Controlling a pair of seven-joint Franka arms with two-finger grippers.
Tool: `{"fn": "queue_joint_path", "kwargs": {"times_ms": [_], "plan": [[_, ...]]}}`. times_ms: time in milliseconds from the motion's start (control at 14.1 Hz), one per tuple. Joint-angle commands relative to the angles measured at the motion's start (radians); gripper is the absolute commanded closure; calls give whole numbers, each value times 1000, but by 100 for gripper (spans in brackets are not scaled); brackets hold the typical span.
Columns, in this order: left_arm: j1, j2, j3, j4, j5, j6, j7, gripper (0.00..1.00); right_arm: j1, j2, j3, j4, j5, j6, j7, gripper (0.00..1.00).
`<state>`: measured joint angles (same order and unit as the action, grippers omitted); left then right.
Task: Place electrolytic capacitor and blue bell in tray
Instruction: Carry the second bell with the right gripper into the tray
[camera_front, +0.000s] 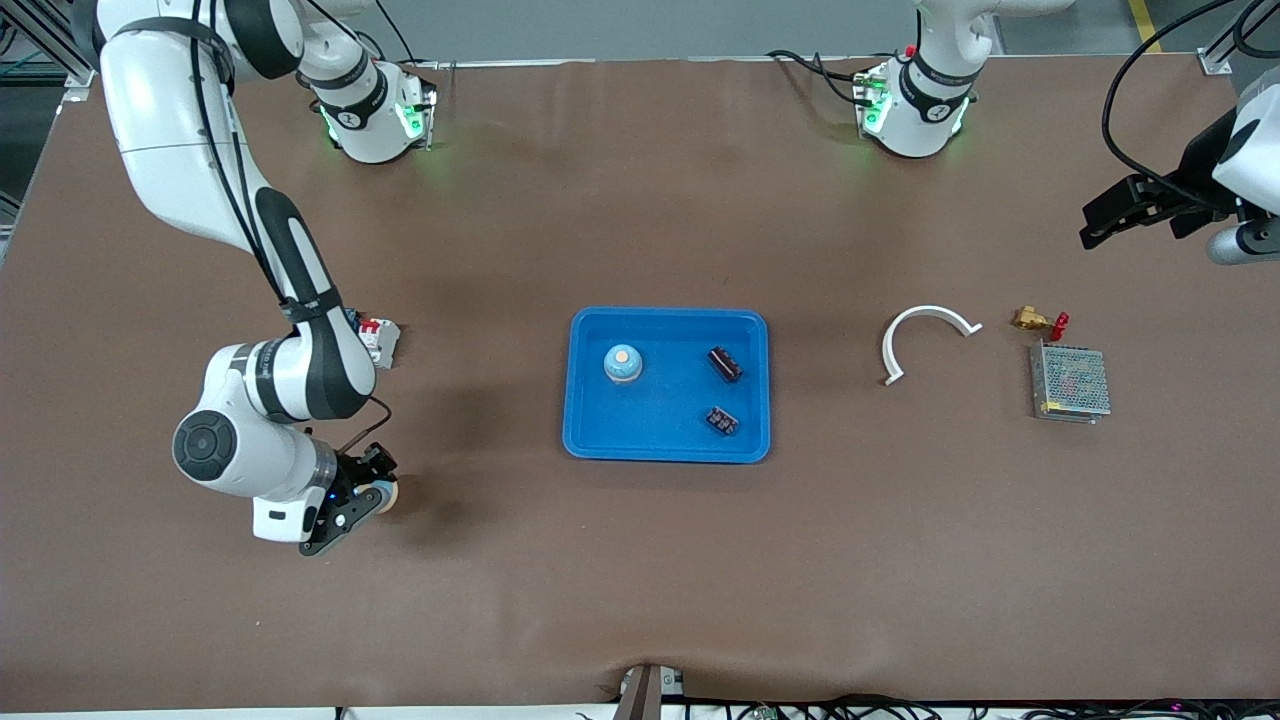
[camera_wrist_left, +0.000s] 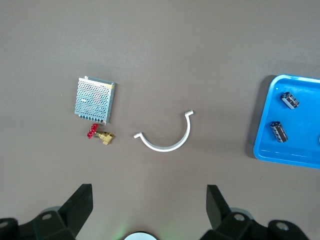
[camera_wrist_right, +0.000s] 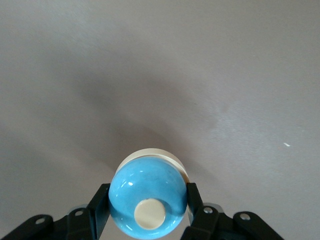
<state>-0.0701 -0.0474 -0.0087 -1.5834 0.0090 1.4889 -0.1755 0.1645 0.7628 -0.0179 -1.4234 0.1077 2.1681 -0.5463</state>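
The right tool pinches a blue bell over the worktop toward the right arm's end, well apart from the tray. It looks smooth, rounded, likely slippery; gripping its widest sides seems safest. The left tool waits spread.

A wide table with a matte brown cover fills nearly the whole front view. The cover lies flat, with faint creases near the edge closest to the front camera. Black cables run along that edge. Past the table's top edge shows a strip of grey floor, with a yellow line at one corner. Light is even and soft, shadows faint.
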Motion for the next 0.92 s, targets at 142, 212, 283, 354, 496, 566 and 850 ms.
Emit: {"fn": "queue_joint_path", "kwargs": {"times_ms": [142, 212, 283, 354, 496, 566, 850], "plan": [[-25, -34, 10, -21, -18, 8, 8, 0, 73, -33, 1, 17, 13, -66, 233, 47], [-33, -32, 7, -21, -18, 16, -7, 0, 90, -36, 3, 17, 12, -79, 297, 47], [-37, -31, 4, -20, -18, 22, -7, 0, 105, -43, 4, 17, 13, -91, 363, 47], [-33, -31, 3, -20, -17, 24, -6, 0, 127, -63, 3, 15, 12, -97, 425, 47], [-34, -32, 6, -21, -17, 24, -1, 0, 171, -74, 3, 15, 12, -111, 556, 47], [-36, -32, 6, -21, -15, 27, -1, 0, 193, -86, 3, 15, 12, -116, 624, 47], [-34, -34, 4, -29, -15, 40, 2, 0, 297, -103, 1, 11, 12, -113, 885, 47]]}}
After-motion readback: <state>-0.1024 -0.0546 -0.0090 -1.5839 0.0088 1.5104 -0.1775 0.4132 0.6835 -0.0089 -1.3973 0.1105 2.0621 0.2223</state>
